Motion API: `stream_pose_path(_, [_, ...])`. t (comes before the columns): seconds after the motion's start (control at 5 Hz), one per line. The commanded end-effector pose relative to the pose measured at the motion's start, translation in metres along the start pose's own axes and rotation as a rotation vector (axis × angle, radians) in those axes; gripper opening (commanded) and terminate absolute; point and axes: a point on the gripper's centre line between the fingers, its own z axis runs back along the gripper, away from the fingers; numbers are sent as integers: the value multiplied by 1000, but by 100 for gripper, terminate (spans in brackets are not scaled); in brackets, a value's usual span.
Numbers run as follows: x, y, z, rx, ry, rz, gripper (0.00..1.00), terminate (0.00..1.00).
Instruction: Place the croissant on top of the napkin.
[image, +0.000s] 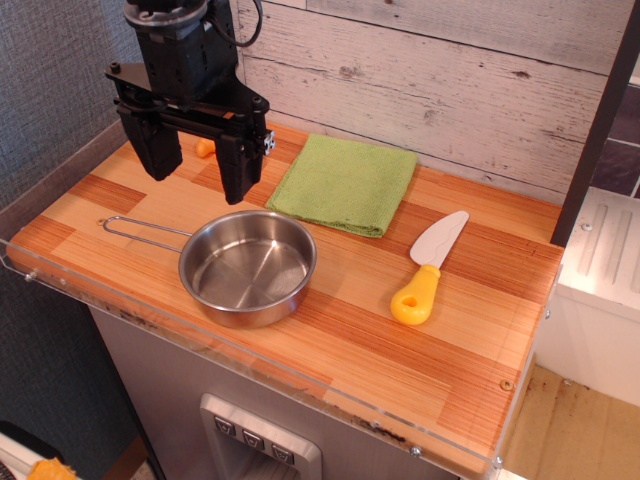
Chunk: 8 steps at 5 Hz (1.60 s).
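The croissant (204, 148) is a small orange-yellow piece lying on the wooden table near the back left; only a part of it shows between my gripper's fingers. My black gripper (196, 165) hangs in front of it with its two fingers spread wide apart, open and empty. The napkin (343, 183) is a light green folded cloth lying flat to the right of the gripper, near the back wall.
A steel pan (248, 266) with a wire handle stands at the front middle of the table (470, 330). A knife (428, 268) with a yellow handle and white blade lies to the right. A plank wall runs along the back.
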Motion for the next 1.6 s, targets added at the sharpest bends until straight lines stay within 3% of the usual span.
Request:
stream_pose_path(0.0, [0, 0, 0, 0, 0, 0, 100, 0])
stream_pose_path(0.2, [5, 7, -5, 13, 11, 33, 100, 0])
stream_pose_path(0.4, [19, 16, -7, 40, -43, 50, 100, 0])
stream_pose_path(0.6, [44, 25, -17, 29, -112, 64, 100, 0])
stream_pose_path(0.8, [83, 35, -34, 116, -176, 49, 100, 0])
stream_pose_path(1.0, [106, 47, -52, 127, -189, 94, 100, 0])
stream_pose_path(1.4, [128, 73, -82, 144, -105, 149, 100, 0])
